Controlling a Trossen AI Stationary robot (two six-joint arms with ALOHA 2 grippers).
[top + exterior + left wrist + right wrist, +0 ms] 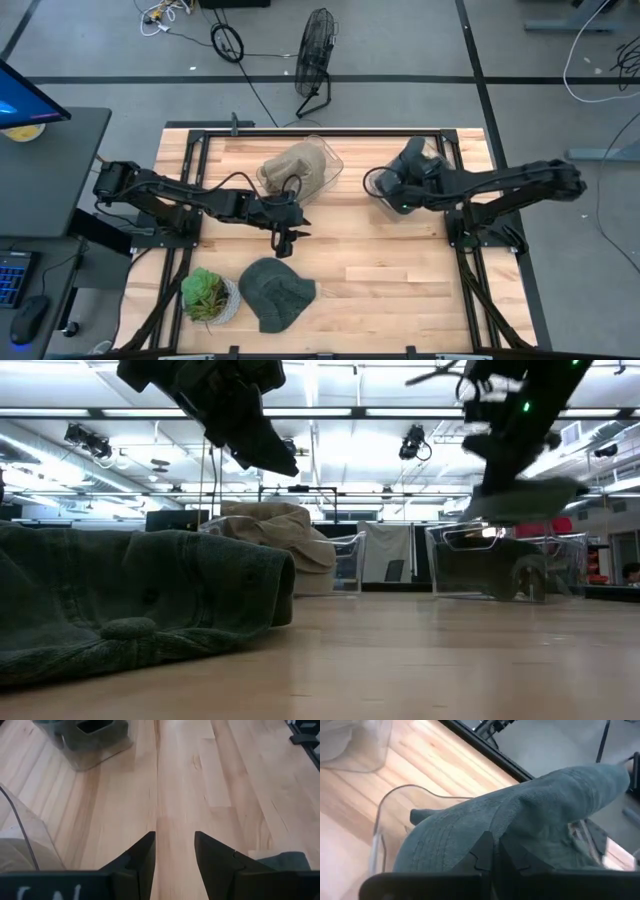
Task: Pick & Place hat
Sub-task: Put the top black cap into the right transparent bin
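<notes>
A grey-green hat (530,810) is in my right gripper (496,845), which is shut on it above a clear bin (372,186) at the table's far right. In the low view this hat (525,498) hovers over the bin's rim (480,530). My left gripper (175,837) is open and touches nothing. It hangs over bare wood mid-table (286,238). A second dark green hat (276,292) lies flat on the table's near left. A beige hat (296,165) sits in another clear bin. My right gripper pinches a raised fold of the grey-green hat's cloth (492,827) between its two fingers, coming from above and pointing down. The hat is lifted clear and spreads out below the fingers, over the clear bin's opening (379,822).
A potted green plant (208,296) stands at the near left corner beside the dark green hat. The beige hat's bin (345,560) stands at the far middle. Bare wood (400,270) lies across the near right half. A black frame (470,235) edges the table.
</notes>
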